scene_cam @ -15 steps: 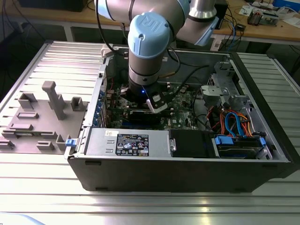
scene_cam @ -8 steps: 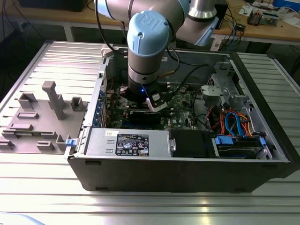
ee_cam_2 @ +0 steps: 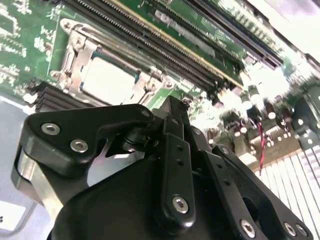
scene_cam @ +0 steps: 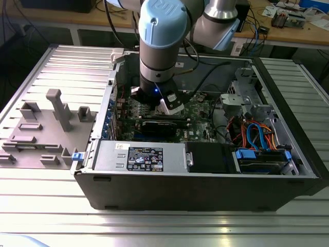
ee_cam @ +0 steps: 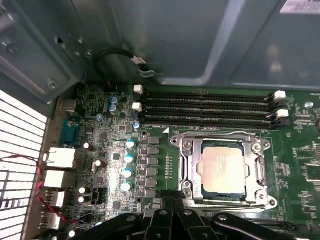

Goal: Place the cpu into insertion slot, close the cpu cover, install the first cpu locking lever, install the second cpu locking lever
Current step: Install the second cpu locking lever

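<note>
My arm: my big grey and light-blue arm (scene_cam: 162,41) reaches straight down into the open black computer case (scene_cam: 205,190).
My hand: my black metal gripper (ee_cam: 172,202) hangs low over the green circuit board (ee_cam: 110,165), right next to the socket. My fingers are pressed together.
The chip: the small flat square cpu with the dull silver top (ee_cam: 222,167) lies in the dark square insertion slot (ee_cam: 206,191). In both wrist views it sits flat.
The cover: the thin silvery square cpu cover (ee_cam: 190,172) lies down around the chip, and the chip shows through its window.
Beside it: long thin black memory slots (ee_cam: 205,107) run next to the socket.
The surface: the case lies on a ribbed silver metal table (scene_cam: 154,226).
The room: wooden desks (scene_cam: 277,31) with wires stand behind.
</note>
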Robot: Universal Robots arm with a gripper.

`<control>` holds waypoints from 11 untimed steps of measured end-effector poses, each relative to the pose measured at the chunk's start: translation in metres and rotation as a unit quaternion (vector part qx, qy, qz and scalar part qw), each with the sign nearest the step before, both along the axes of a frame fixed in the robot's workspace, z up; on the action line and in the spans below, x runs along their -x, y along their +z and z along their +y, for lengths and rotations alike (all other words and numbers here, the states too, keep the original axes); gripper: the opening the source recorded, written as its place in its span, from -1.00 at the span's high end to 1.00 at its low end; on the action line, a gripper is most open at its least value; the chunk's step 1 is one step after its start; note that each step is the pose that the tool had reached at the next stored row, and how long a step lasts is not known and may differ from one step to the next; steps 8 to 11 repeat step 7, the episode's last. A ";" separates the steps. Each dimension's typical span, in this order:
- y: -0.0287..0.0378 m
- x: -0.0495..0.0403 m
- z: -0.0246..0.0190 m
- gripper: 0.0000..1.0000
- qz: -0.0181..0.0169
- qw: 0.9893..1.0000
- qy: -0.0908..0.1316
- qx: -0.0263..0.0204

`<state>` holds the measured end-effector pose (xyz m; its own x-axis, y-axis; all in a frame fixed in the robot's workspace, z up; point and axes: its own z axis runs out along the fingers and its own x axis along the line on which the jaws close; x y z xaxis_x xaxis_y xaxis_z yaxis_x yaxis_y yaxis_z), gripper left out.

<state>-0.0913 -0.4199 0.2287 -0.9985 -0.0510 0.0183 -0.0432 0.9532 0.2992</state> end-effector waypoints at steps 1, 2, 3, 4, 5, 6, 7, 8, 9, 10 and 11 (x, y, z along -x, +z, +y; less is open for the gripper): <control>0.0027 0.0000 0.0000 0.79 0.000 1.000 0.000 0.000; 0.0033 0.0001 0.0001 0.79 0.000 1.000 0.000 0.000; 0.0033 0.0000 0.0001 0.79 0.000 1.000 0.000 0.000; 0.0034 0.0001 0.0000 0.79 0.000 1.000 0.000 0.000; 0.0034 0.0001 0.0000 0.79 0.000 1.000 0.000 0.000; 0.0034 0.0001 0.0000 0.79 0.000 1.000 0.000 0.000; 0.0034 0.0001 0.0000 0.79 0.000 1.000 0.000 0.000; 0.0034 0.0001 0.0000 0.79 0.000 1.000 0.000 0.000; 0.0034 0.0001 0.0000 0.79 0.000 1.000 0.000 0.000; 0.0034 0.0001 0.0000 0.79 0.000 1.000 0.000 0.000; 0.0034 0.0001 0.0000 0.79 0.000 1.000 0.000 0.000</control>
